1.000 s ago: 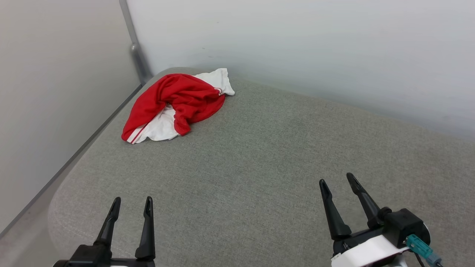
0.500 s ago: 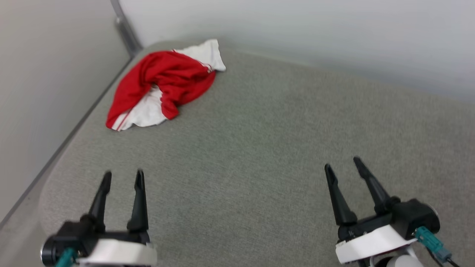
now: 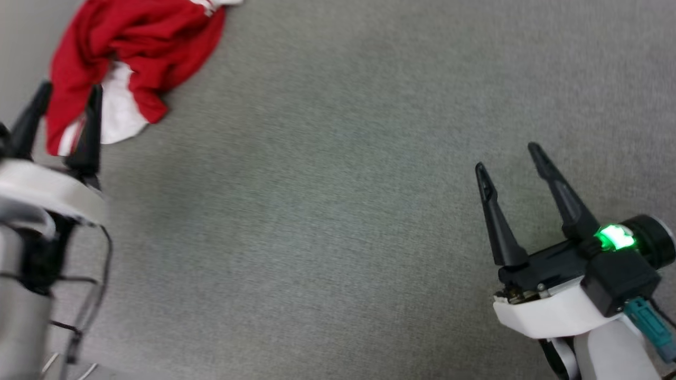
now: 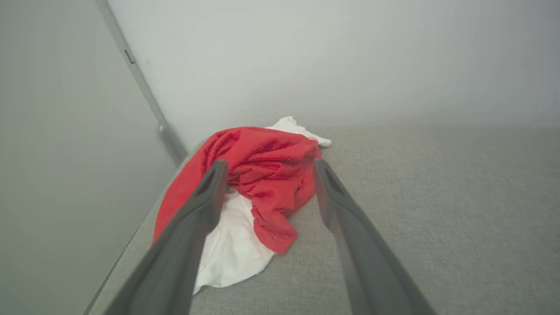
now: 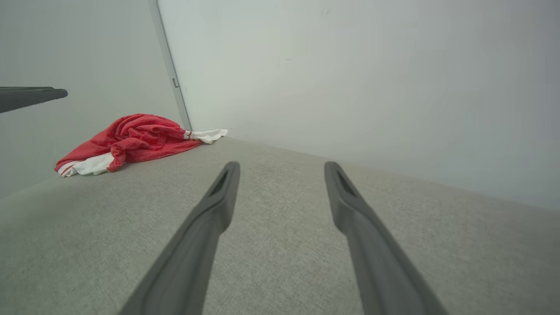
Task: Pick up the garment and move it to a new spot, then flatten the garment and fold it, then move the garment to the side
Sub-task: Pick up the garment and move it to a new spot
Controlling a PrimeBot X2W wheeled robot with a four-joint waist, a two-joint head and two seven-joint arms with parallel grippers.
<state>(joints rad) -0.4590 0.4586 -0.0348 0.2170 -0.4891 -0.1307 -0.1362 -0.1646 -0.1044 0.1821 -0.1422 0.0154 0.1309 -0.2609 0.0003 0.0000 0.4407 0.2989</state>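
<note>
The garment lies crumpled, red with white parts showing, at the far left corner of the grey surface; its lettering is hidden. In the left wrist view the garment sits just beyond my open fingers. My left gripper hovers open at the garment's near edge, nothing between its fingers. Far to the right, my right gripper is open above bare grey cloth, a green light glowing on its wrist. From the right wrist camera the garment appears at the far left, with a finger of the left gripper above it.
The grey fabric surface spreads wide between the two grippers. Pale walls meet in a corner behind the garment, with a grey vertical strip along the joint. The surface's left edge runs close beside the garment.
The head camera has tilted down and forward, so the whole picture shifted. My left gripper has advanced up to the garment's near edge. Both grippers remain open.
</note>
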